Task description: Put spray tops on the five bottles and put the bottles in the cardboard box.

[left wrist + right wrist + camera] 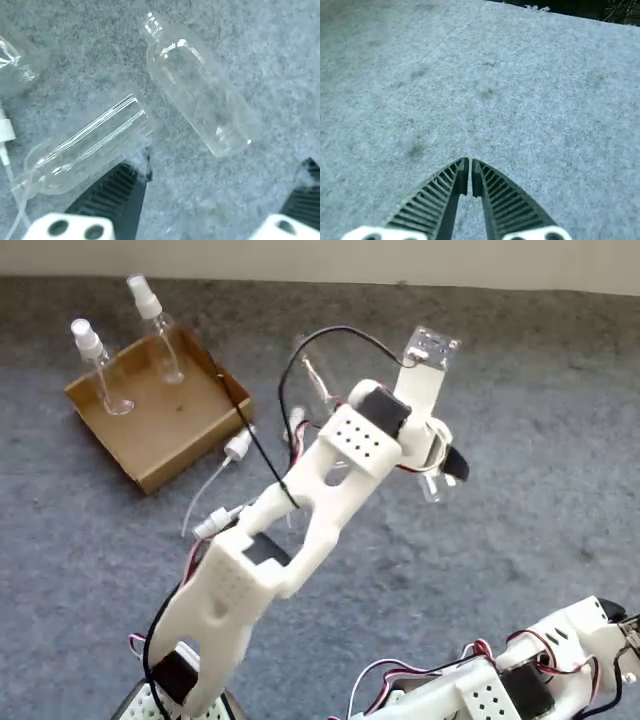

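Note:
My left gripper [225, 167] hangs open over the grey felt, seen in the high view at the table's middle [445, 470]. A clear uncapped bottle [200, 95] lies flat just ahead of the open jaws. A second uncapped bottle [85, 145] lies against one finger [117, 192], and part of a third bottle [15, 65] shows at the edge. Three loose white spray tops [238, 445] [215, 522] with thin tubes lie beside the left arm. The cardboard box [190, 445] holds two upright capped bottles [100, 365] [160, 330]. My right gripper [470, 172] is shut and holds nothing, low over bare felt.
The right arm [540, 660] rests at the near right corner. Black and red cables [300, 350] loop over the left arm. Grey felt [560, 440] stretches open to the right.

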